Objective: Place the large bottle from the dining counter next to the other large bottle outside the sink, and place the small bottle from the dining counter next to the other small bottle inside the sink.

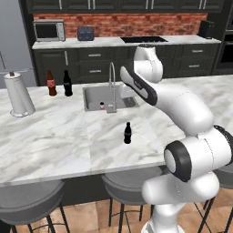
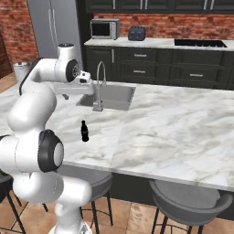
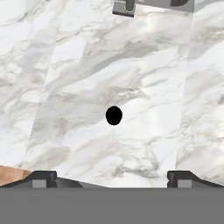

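While the small bottle stands upright on the dining counter, well apart from everything else, your gripper hangs high above it with the jaws spread wide and nothing between them. In the hand view the bottle reads as a dark round spot at centre, seen from straight overhead, and the base of the faucet sits at about twelve o'clock.

In the left base view, the sink lies at twelve o'clock from the bottle, with the other small bottle low inside the basin, just beside the faucet foot. The large bottle and the other large bottle already stand side by side outside the sink, at roughly ten o'clock from the small one, so I judge that half done.

What could hurt you here is the descent. The bottle is narrow and tall for its base; if you come down slightly off centre, one finger will catch the neck and tip it, and it may roll off the near edge. Closing too high on the neck risks it swinging or slipping during the carry. On the way into the basin, the curved faucet stands right in your path, and the pink bottle is close enough to be knocked over.
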Robot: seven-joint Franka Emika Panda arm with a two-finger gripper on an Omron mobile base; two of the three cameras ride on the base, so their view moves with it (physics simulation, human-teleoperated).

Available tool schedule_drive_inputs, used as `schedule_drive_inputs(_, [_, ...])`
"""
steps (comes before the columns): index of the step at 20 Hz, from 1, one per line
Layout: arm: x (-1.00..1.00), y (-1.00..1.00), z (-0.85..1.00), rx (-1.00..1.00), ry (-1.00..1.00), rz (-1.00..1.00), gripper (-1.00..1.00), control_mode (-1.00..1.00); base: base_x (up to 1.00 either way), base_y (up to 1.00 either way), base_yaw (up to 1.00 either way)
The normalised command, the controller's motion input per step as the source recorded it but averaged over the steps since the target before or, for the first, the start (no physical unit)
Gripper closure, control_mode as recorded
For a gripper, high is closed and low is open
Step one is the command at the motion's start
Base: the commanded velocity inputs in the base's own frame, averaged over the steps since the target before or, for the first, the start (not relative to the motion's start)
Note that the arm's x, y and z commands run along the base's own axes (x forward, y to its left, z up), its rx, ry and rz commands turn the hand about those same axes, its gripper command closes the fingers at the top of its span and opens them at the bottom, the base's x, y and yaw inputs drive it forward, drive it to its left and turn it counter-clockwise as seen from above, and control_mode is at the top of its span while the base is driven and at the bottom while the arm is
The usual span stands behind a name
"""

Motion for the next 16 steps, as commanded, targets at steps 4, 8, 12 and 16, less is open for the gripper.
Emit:
schedule_drive_inputs(4, [0.3, 0.0, -0.28, 0.0, 0.0, 0.0, -1.0, -1.0, 0.0, 0.0, 0.0])
schedule_drive_inputs(8, [0.29, 0.05, -0.42, 0.0, 0.0, 0.0, -1.0, -1.0, 0.0, 0.0, 0.0])
schedule_drive_inputs(12, [0.31, 0.11, -0.37, 0.0, 0.0, 0.0, -1.0, -1.0, 0.0, 0.0, 0.0])
schedule_drive_inputs(16, [0.32, 0.11, -0.35, 0.0, 0.0, 0.0, -1.0, -1.0, 0.0, 0.0, 0.0])
